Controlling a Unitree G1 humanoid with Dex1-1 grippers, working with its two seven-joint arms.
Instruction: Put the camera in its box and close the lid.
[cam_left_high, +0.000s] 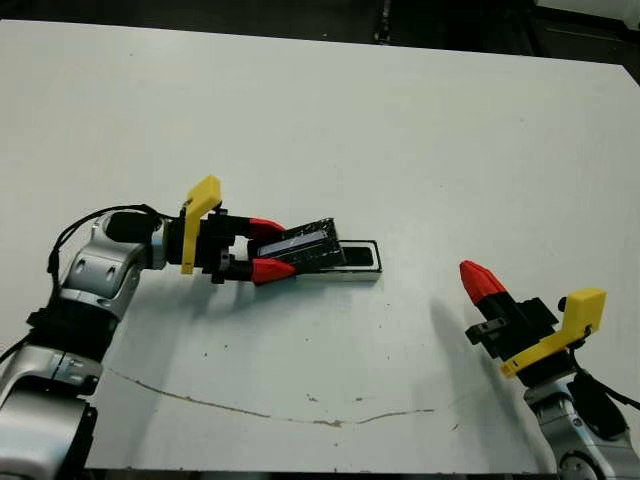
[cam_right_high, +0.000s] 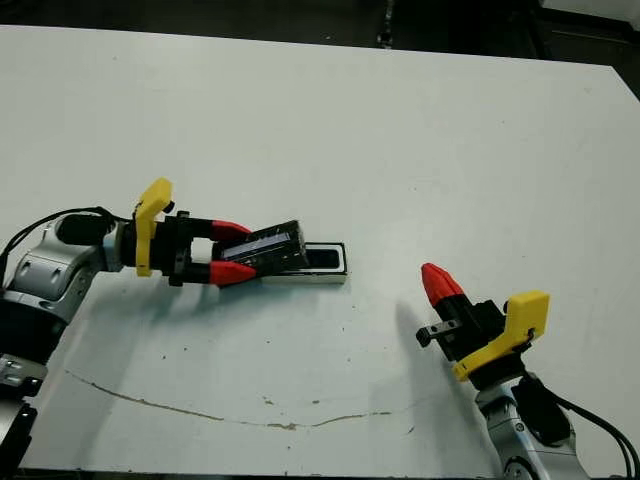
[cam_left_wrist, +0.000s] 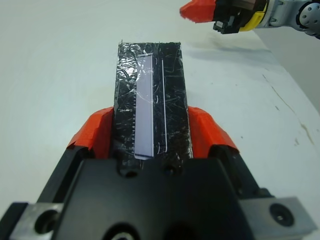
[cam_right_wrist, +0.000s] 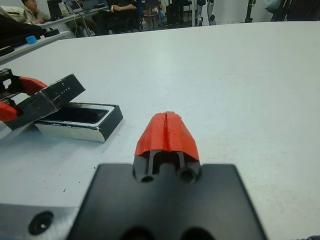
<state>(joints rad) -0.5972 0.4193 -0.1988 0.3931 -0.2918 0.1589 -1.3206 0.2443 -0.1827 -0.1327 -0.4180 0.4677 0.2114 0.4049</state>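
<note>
White table (brown scuff line); people beyond

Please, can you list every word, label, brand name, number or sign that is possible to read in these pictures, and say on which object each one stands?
No text can be read anywhere.
The lid, held in the left end effector: a pale stripe with rows of small marks, too small to read.
The box, with the camera inside: no label shows.
The right end effector and the table: no writing.
</note>
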